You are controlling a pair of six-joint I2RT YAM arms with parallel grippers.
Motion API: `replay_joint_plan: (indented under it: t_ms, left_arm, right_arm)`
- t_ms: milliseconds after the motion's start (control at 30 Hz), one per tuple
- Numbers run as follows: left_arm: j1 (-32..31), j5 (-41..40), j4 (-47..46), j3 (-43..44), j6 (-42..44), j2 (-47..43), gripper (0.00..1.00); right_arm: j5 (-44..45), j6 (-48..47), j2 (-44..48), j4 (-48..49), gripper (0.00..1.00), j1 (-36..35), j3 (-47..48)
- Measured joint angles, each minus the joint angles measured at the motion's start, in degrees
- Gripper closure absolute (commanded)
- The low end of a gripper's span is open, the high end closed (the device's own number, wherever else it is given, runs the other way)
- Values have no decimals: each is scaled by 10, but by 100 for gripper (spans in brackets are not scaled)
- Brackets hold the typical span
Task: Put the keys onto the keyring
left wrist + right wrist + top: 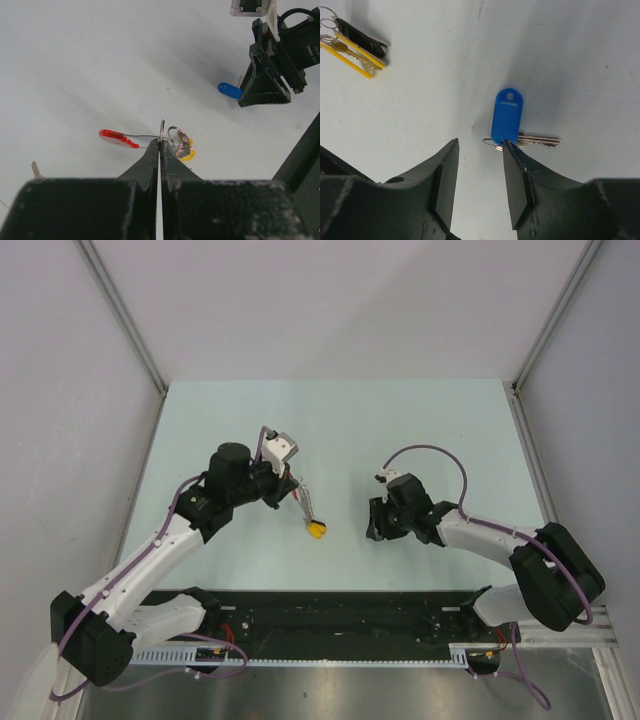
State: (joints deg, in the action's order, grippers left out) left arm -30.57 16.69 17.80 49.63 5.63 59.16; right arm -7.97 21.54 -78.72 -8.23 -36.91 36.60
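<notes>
Left hand (160, 149) clamped on keyring (178, 140); right hand (480, 155) apart beside blue key (507, 116), frame centre. Key looked light, slippery; best gripped by plastic cap.

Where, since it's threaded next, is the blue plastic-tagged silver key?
In the right wrist view the blue-tagged key lies on the pale table, right of centre, ahead of the right gripper.

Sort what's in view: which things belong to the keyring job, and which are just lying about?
Job: keyring, pinched in the left tool; blue-tagged key at the right tool.
Lying about: small silver piece, too small to identify.
</notes>
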Motion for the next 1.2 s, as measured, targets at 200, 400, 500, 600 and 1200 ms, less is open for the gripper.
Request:
replay_joint_plan:
  t_ms: [200, 400, 500, 600, 1200]
  left_arm:
    - [0, 0, 0, 0, 0, -1, 99]
    - [0, 0, 0, 0, 0, -3, 100]
    - [0, 0, 0, 0, 2, -3, 100]
    - [0, 0, 0, 0, 4, -3, 100]
    - [0, 0, 0, 0, 4, -3, 100]
  right_arm:
    - [52, -6, -4, 3, 55, -40, 0]
    - [136, -6, -4, -5, 56, -81, 0]
    - [159, -7, -8, -5, 57, -88, 0]
    - [175, -9, -16, -4, 57, -94, 0]
    - [214, -37, -36, -1, 67, -121, 5]
